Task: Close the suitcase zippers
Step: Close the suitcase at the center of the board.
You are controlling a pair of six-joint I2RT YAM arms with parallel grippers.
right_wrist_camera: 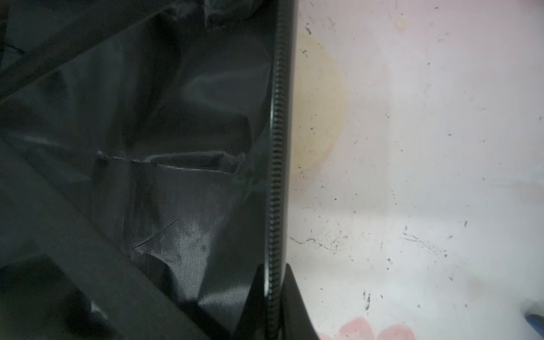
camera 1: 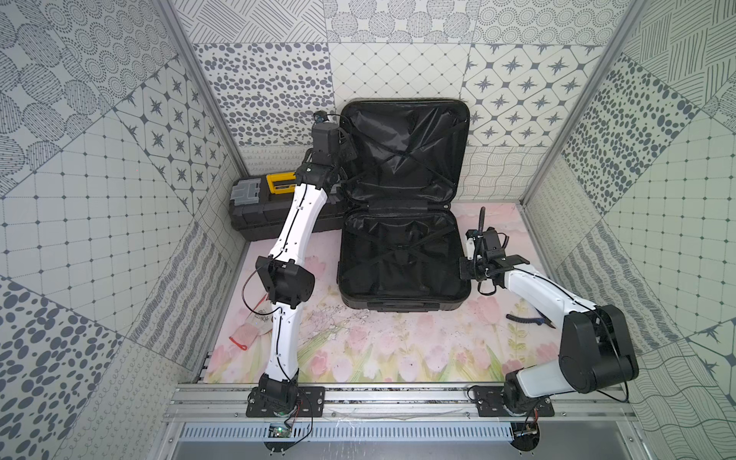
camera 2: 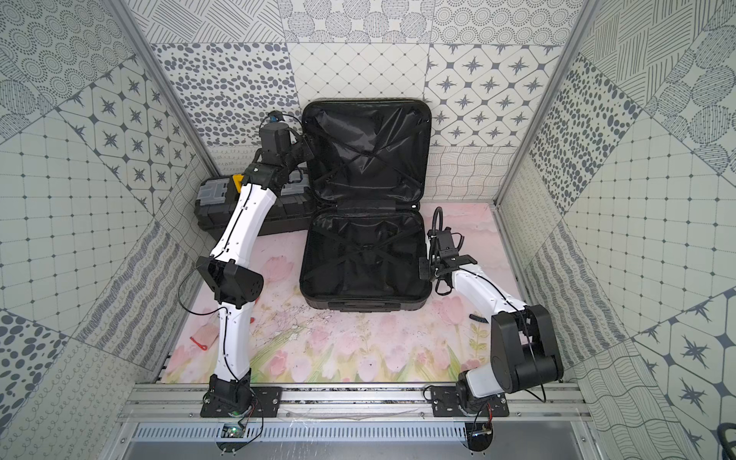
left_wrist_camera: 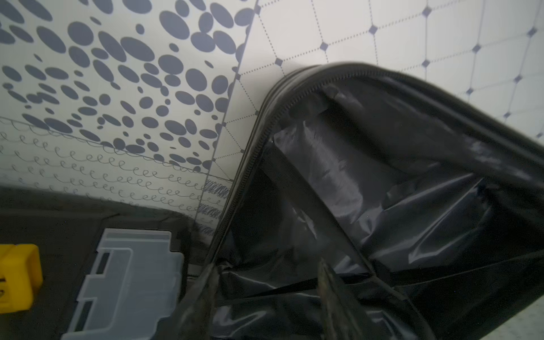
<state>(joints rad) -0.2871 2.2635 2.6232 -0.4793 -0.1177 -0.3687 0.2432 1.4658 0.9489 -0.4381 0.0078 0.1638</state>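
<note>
Aluminium rail (camera 1: 398, 396) carrying both arm bases crosses the bottom of both top views, closest to us.

Centre frame we log the suitcase (camera 1: 402, 255). It is wide open: the lower half lies flat on the floral mat (camera 1: 378, 350) and the upper half stands against the back wall, with black lining and crossed straps exposed. Left of it sits a black toolbox (camera 1: 255, 215) with a yellow handle.

Left gripper (left_wrist_camera: 266, 273) is at the standing half's left rim. Its fingers are apart, one by the rim and one inside over the lining, with nothing clamped. Right gripper (right_wrist_camera: 275, 282) is clenched on the flat half's right rim, and the zipper track (right_wrist_camera: 275, 147) runs between its fingers.

A pliers-like tool (camera 1: 529, 320) lies at lower right on the mat, and a small red-trimmed packet (camera 1: 247, 336) at lower left.

Progress, by our judgement: nothing is zipped. The halves must come together first, then the pulls must run round the seam. We spot no pulls. No brand, label or writing is legible anywhere.
</note>
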